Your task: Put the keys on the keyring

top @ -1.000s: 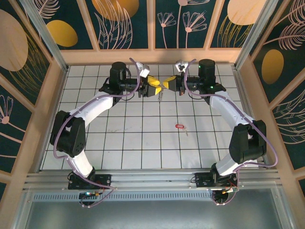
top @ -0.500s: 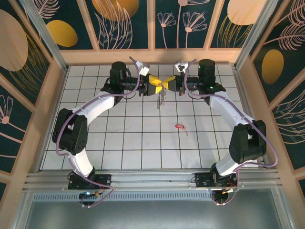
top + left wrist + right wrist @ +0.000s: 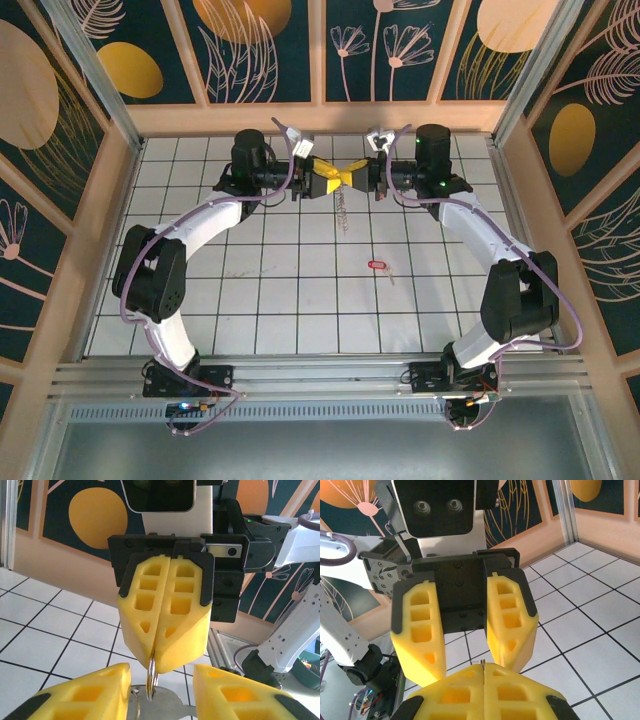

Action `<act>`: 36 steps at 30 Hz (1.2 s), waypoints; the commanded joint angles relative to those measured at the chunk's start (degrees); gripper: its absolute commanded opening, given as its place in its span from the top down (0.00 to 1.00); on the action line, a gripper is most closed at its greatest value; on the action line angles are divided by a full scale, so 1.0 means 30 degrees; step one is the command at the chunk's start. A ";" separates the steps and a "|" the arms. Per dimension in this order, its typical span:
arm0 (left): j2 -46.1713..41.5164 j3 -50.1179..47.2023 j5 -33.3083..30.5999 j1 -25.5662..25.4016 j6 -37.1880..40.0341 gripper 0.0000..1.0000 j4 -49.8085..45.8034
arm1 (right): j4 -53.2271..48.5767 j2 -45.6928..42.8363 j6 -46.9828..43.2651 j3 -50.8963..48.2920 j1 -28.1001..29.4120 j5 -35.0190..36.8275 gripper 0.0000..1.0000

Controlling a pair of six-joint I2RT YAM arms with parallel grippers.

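The right fingers are pinched shut on the keyring, which hangs in mid-air between the part-open, empty left fingers, while the red-headed key lies well apart on the tabletop, so an off-centre squeeze could probably tug the ring loose and drop it.

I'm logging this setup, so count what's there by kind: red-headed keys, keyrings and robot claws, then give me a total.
red-headed key, on the table: 1
keyring, pinched in the right claw: 1
claws, left claw and right claw: 2
Total: 4
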 commanded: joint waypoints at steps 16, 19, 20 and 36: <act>0.0411 0.0468 0.0454 -0.0479 -0.0506 1.00 0.1481 | 0.1369 -0.0081 0.0626 -0.0126 0.0086 -0.0054 0.90; 0.0084 -0.0123 -0.0111 -0.0480 -0.1193 1.00 0.2699 | 0.3702 -0.0745 0.2509 -0.0941 -0.0425 0.0707 0.65; -0.0026 -0.0343 -0.0360 -0.0471 -0.1400 1.00 0.3118 | 0.4921 -0.1100 0.3458 -0.1416 -0.0753 0.0998 0.60; -0.1380 -0.4257 -0.3912 -0.0539 -0.4491 1.00 1.1799 | 1.2405 -0.5381 1.0385 -0.8574 -0.1740 0.7397 0.51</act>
